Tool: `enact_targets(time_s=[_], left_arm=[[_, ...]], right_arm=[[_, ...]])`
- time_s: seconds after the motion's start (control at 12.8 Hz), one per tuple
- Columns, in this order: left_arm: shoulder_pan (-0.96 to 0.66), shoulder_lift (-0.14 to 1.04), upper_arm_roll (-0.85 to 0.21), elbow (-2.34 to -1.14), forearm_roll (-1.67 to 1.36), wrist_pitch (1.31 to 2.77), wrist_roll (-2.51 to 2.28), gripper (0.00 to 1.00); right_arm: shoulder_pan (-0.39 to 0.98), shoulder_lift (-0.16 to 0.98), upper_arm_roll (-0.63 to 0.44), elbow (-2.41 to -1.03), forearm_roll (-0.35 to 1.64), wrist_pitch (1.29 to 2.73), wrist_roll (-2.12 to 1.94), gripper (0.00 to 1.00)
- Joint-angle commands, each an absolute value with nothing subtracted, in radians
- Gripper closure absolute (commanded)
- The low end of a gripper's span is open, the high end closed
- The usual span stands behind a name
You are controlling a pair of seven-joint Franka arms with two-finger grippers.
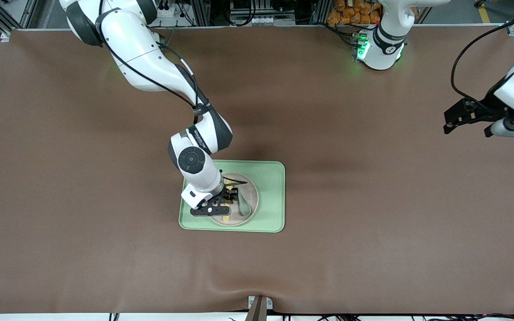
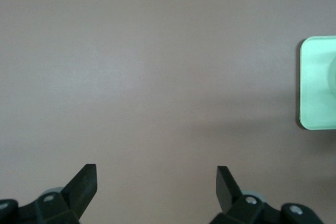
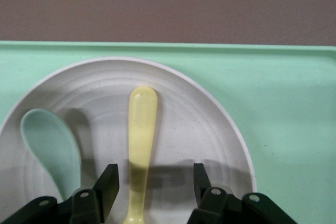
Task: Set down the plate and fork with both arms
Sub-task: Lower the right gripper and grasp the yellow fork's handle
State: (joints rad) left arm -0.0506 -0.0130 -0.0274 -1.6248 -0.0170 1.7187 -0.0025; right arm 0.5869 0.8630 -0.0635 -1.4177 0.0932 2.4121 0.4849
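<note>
Plate: I see the plate lying flat in the tray, near the tray's middle.
Fork: the fork lies on the plate, near its middle, handle flat on the plate's surface; I cannot see its tines.
Spoon: a grey-green spoon lies on the plate just beside the fork, apart from it.
Tray: light green, rectangular, rounded corners, lying on the counter nearer to the front camera than both arm bases.
Counter: I read a brown matte cover with a slight ripple at the edge nearest the front camera; a small bracket sits at that edge.
Room: along the counter's edge by the bases I make out metal framing, cables and a pile of orange items.
Right end effector: the right end effector is low over the plate, fingers part open and straddling the fork's handle; from here they look just clear of it on both sides, so I see no grip.
Left end effector: the left end effector waits over bare counter, well apart from the tray toward the left arm's end, fingers spread wide and holding nothing.
</note>
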Motion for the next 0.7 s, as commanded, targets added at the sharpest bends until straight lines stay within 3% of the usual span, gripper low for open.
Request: enact_targets(time_s=[0.0, 0.23, 0.31, 0.47, 0.62], left_arm=[[-0.061, -0.017, -0.020, -1.611, 0.008, 1.701, -0.008, 0.00], [-0.061, -0.017, -0.015, -1.609, 0.006, 1.701, -0.008, 0.00], [-0.061, -0.017, -0.015, -1.609, 0.006, 1.701, -0.008, 0.00], [-0.061, -0.017, -0.015, -1.611, 0.005, 1.701, -0.017, 0.00], [-0.061, -0.015, -0.015, -1.611, 0.005, 1.701, -0.018, 0.00]], right_arm=[[0.597, 0.879, -0.069, -1.410, 0.071, 2.416, 0.520, 0.34], [0.609, 0.885, -0.069, -1.410, 0.071, 2.418, 0.522, 0.34], [0.611, 0.885, -0.069, -1.410, 0.069, 2.418, 0.520, 0.44], [0.611, 0.885, -0.069, -1.410, 0.067, 2.418, 0.519, 0.94], [0.611, 0.885, -0.069, -1.408, 0.069, 2.416, 0.520, 1.00]])
